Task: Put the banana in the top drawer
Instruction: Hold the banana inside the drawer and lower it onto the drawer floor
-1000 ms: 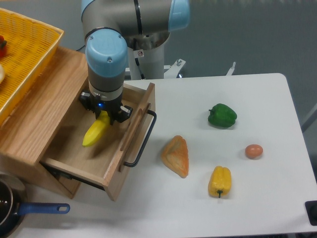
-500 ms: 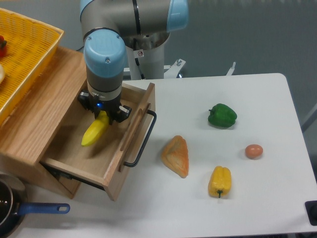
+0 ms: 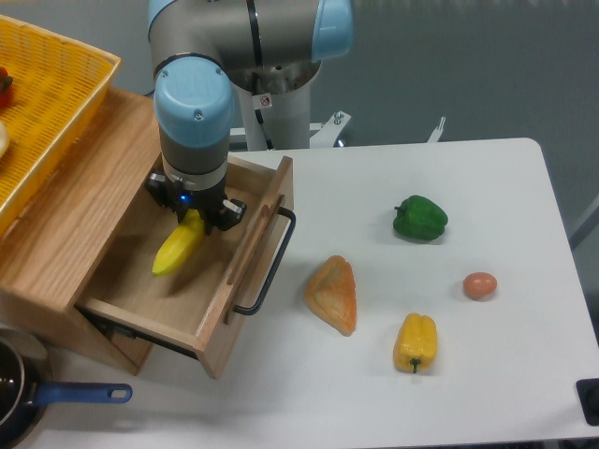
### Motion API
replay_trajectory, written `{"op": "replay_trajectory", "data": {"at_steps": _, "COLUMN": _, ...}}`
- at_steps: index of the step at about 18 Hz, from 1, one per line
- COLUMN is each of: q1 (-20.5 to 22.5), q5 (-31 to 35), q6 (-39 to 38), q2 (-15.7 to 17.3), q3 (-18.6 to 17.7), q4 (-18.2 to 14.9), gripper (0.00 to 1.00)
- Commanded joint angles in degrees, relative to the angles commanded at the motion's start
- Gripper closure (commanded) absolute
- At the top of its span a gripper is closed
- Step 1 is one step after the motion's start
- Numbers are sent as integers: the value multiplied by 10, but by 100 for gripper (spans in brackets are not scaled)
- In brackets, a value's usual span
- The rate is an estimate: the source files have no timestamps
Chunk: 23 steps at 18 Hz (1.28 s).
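While the gripper (image 3: 193, 217) pinches the banana (image 3: 179, 247) by 1 end over the open top drawer (image 3: 245, 251), an early release could tip it against the drawer's left wall.

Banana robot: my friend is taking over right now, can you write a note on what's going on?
Tool: shut on the banana, holding it by its upper end over the open top drawer.
Banana: hangs tilted inside the drawer's outline, lower tip pointing toward the drawer floor. I cannot tell whether it touches the wood yet.
Done: drawer pulled open, banana picked up and brought over it.
Left: lower the banana if needed, open the tool, lift the arm clear.
Still on the table: green pepper, yellow pepper, egg, bread piece.
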Motion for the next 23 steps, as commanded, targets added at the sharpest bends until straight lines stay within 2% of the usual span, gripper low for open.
{"op": "replay_trajectory", "data": {"at_steps": 11, "q1": -1, "q5": 0, "q6": 0, "q2": 0, "q3": -4, "q4": 1, "gripper": 62}}
{"op": "replay_trajectory", "data": {"at_steps": 16, "q1": -1, "q5": 0, "q6": 3, "q2": 1, "q3": -4, "q4": 1, "gripper": 50}}
{"op": "replay_trajectory", "data": {"at_steps": 22, "q1": -1, "q5": 0, "q6": 4, "q2": 3, "q3": -4, "q4": 2, "gripper": 46}}
{"op": "replay_trajectory", "data": {"at_steps": 23, "q1": -1, "q5": 1, "q6": 5, "q2": 3, "q3": -4, "q4": 3, "gripper": 41}}
